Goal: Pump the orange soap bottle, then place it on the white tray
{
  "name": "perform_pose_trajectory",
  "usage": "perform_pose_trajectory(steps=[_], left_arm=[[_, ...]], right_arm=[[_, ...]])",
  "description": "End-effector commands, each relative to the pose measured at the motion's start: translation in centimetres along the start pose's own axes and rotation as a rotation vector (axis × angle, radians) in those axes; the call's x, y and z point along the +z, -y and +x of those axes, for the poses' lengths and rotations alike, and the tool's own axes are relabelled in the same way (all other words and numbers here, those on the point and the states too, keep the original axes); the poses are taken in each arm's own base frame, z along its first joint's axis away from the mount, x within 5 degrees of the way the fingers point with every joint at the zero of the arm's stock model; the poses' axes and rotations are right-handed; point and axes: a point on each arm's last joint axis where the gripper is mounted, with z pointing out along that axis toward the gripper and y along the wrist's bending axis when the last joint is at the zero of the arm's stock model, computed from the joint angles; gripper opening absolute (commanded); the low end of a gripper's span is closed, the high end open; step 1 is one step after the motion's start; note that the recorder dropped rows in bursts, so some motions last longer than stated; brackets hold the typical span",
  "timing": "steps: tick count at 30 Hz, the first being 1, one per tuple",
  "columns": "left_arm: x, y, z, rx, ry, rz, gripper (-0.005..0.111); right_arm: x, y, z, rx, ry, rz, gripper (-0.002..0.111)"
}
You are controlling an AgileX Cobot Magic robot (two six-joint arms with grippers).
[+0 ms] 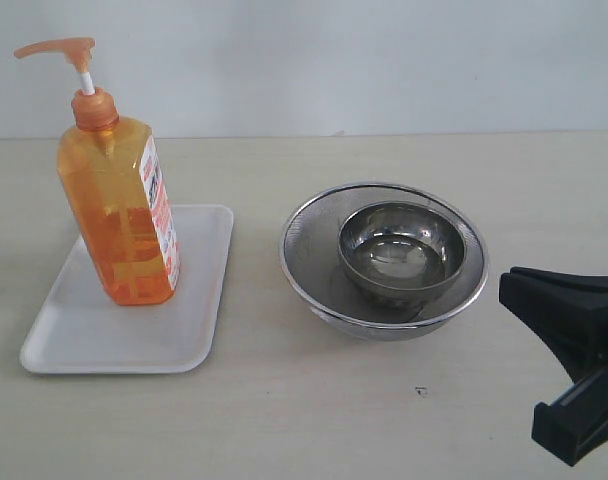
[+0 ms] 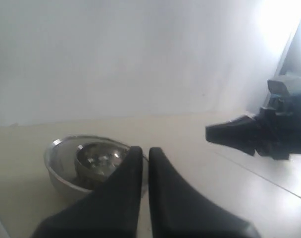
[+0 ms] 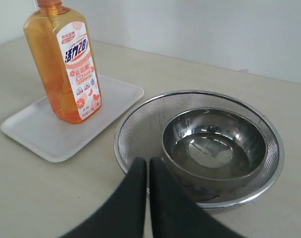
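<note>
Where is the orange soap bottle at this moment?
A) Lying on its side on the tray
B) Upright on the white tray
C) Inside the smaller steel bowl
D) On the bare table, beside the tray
B: the orange soap bottle stands upright with its base on the white tray, its pump head at the top.

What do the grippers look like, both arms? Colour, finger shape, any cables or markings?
Left gripper and right gripper look alike: matte black, two wedge-shaped fingers each, broad at the base, tapering to rounded tips. No markings or cables show. The left wrist view shows a grey block on the right one's body.
</note>
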Motion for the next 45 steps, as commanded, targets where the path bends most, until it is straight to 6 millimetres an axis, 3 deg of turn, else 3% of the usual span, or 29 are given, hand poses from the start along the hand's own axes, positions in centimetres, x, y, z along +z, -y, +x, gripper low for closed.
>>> perform_pose_trajectory(steps=[1, 9, 22, 26, 29, 35, 39, 45], left_arm=[[-0.5, -1.2, -0.8, 0.006, 0.121, -0.146, 0.005], [-1.1, -3.2, -1.2, 0.015, 0.162, -0.384, 0.005], [-1.4, -3.9, -1.2, 0.170, 0.122, -0.474, 0.005], [-1.8, -4.9, -0.5, 0.140, 0.095, -0.584, 0.005], [-2.3, -5.6, -0.7, 0.005, 0.175, -0.660, 0.005], [-2.4, -5.7, -0.7, 0.010, 0.176, -0.670, 0.005], [-2.6, -5.9, -0.6, -0.106, 0.209, -0.696, 0.005], [-2.4, -5.7, -0.5, 0.054, 0.107, -0.684, 0.005]], right_arm=[[-0.1, 0.0, 0.0, -0.005, 0.004, 0.002, 0.000], [-0.1, 0.0, 0.0, -0.005, 0.006, 0.002, 0.000], [-0.1, 0.0, 0.0, -0.005, 0.006, 0.002, 0.000], [-0.1, 0.0, 0.0, -0.005, 0.004, 0.002, 0.000], [-0.1, 0.0, 0.0, -0.005, 0.004, 0.002, 0.000], [-0.1, 0.0, 0.0, -0.005, 0.004, 0.002, 0.000], [-0.1, 0.0, 0.0, -0.005, 0.004, 0.002, 0.000], [-0.1, 0.0, 0.0, -0.005, 0.004, 0.002, 0.000]])
